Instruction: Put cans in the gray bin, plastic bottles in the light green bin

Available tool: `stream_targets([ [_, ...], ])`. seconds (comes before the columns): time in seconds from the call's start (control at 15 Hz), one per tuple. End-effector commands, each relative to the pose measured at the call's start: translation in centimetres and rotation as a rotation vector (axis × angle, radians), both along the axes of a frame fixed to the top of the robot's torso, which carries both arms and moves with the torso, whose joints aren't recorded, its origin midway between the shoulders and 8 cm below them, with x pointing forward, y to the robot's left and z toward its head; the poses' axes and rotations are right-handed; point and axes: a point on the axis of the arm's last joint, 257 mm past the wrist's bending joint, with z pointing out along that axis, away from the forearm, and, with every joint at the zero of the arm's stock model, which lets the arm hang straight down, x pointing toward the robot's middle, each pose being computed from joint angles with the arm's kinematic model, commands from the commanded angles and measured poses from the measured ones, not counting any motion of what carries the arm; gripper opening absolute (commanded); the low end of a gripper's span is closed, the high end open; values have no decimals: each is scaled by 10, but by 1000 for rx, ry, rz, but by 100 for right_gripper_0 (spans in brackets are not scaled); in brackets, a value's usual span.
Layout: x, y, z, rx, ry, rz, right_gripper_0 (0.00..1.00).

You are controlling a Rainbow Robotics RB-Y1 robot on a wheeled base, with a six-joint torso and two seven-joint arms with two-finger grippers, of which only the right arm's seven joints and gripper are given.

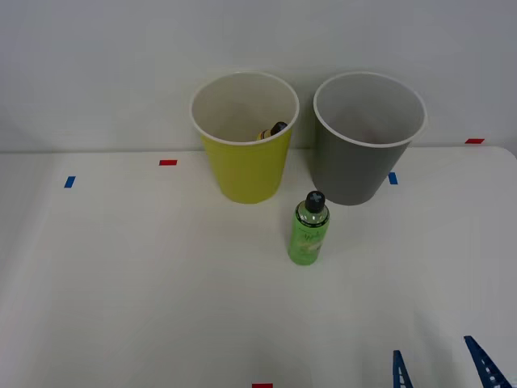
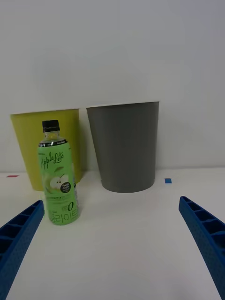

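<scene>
One green bottle (image 1: 308,229) stands upright mid-table, just in front of the gap between the light green bin (image 1: 245,166) and gray bin (image 1: 363,170). Near the front edge, the right gripper (image 1: 440,365) gapes empty. An off-centre grab could topple the bottle.

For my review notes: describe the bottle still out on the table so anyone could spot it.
Find the light green bin and gray bin at the table's far side. Standing upright just before the gap between them is the green bottle, black-capped, translucent, much shorter than either bin.
</scene>
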Motion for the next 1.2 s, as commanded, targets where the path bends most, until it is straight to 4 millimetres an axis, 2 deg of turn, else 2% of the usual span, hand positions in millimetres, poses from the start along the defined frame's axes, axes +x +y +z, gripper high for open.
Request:
stream_targets([
  [0.07, 18, 20, -3, 5, 10, 46, 100],
  [0.53, 85, 73, -1, 23, 24, 144, 100],
  [0.73, 100, 86, 2, 20, 26, 179, 100],
  [1.2, 157, 116, 14, 21, 54, 229, 100],
])
